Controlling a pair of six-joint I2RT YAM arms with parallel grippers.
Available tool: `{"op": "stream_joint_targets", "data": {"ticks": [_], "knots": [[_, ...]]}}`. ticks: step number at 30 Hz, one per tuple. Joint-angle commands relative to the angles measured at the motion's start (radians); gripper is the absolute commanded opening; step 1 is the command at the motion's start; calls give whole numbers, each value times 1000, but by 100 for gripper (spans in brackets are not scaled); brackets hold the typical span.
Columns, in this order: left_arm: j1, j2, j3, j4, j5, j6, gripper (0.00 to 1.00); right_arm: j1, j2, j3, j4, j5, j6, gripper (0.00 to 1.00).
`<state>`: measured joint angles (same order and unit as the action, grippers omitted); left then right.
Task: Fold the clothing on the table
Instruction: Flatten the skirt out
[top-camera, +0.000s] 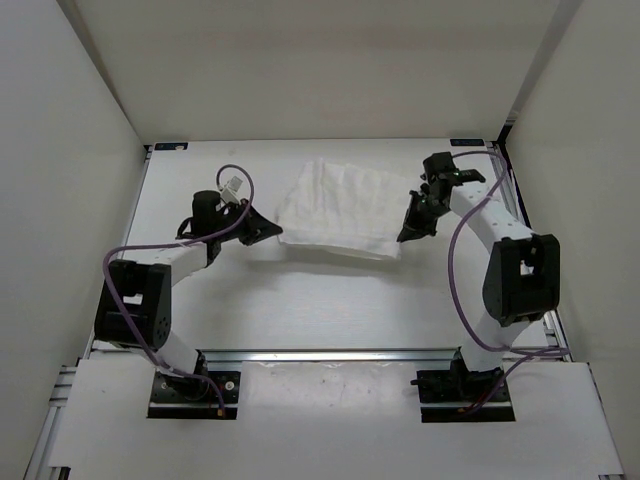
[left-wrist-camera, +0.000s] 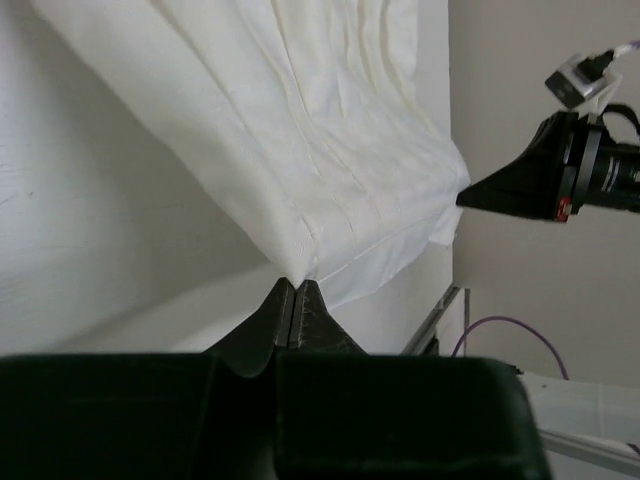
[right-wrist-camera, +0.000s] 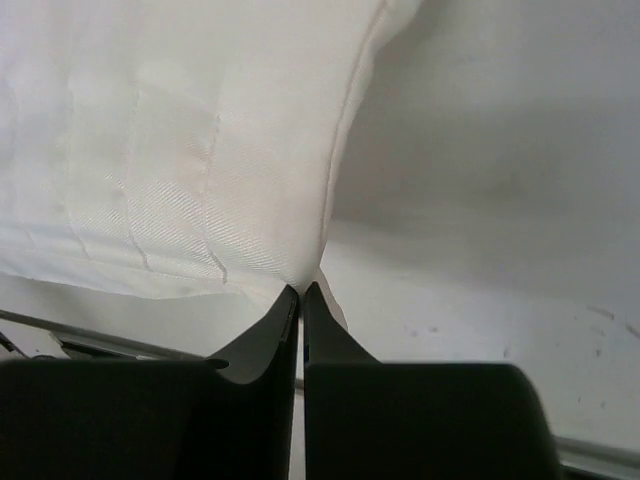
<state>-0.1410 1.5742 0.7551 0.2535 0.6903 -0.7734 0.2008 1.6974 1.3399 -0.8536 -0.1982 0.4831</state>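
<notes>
You are working over the white tabletop (top-camera: 300, 310), where the white clothing (top-camera: 340, 205) is lying across the far middle, its near edge hanging clear of the surface. Your left hand (left-wrist-camera: 295, 290) is pinching its near left corner, and your right hand (right-wrist-camera: 302, 292) is pinching its near right corner.

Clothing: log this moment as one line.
clothing: on table, near edge raised | left claw: shut on its near-left corner | right claw: shut on its near-right corner
</notes>
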Motion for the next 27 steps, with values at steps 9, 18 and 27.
{"op": "stream_joint_targets", "data": {"ticks": [9, 18, 27], "knots": [[-120, -134, -229, -160, -113, 161, 50, -83, 87, -175, 19, 92, -49, 0], [-129, -91, -263, -85, -144, 128, 55, -93, 68, -257, 60, 71, -43, 0], [-290, 75, -140, -45, -231, 76, 52, -69, 38, -283, 62, 14, -29, 0]]}}
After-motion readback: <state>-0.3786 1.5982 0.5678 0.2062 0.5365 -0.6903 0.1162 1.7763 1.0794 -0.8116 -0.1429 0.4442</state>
